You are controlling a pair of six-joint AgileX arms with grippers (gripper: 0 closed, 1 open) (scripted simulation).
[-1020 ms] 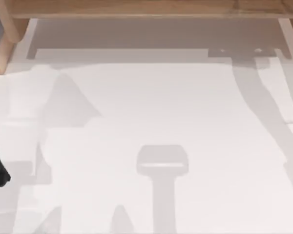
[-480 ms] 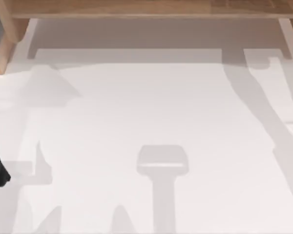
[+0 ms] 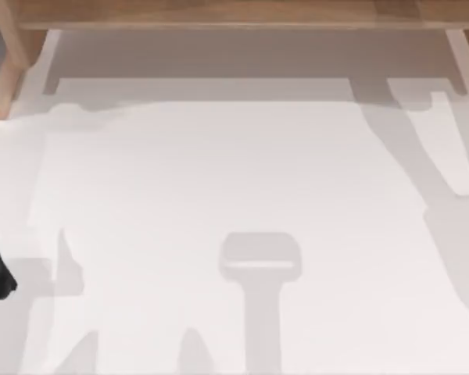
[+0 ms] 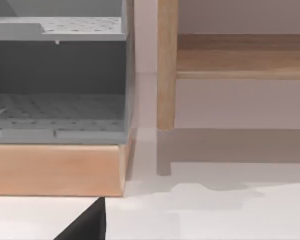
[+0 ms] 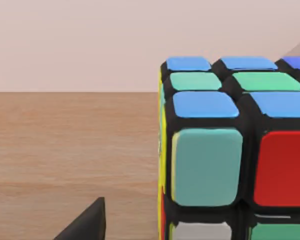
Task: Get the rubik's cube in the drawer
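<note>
The rubik's cube [image 5: 235, 150] sits on a brown wooden surface [image 5: 70, 150], right up close to the right arm's wrist camera, so I'd judge the right arm is closing in on it for the pick-up, the first real step of the job. Nothing suggests the cube is lifted yet; it appears to rest flat on the wood. I can't tell whether the right gripper is spread or closed, as just a dark sliver of a finger [image 5: 85, 225] pokes into its own view. What the next move calls for, I'd say, is bringing the jaws around the cube squarely and then carrying it to the drawer. The left wrist view gives what the others don't: a grey perforated compartment [image 4: 57, 110] in a light wooden frame [image 4: 55, 170], likely the drawer unit, beside a wooden leg [image 4: 166, 65]. The left arm seems pointed that way, perhaps to deal with the drawer, though I can't make out its fingers' state either. From above, the white table [image 3: 234, 172] carries shadows of arms, with a wooden shelf edge [image 3: 234, 12] along the far side.
</note>
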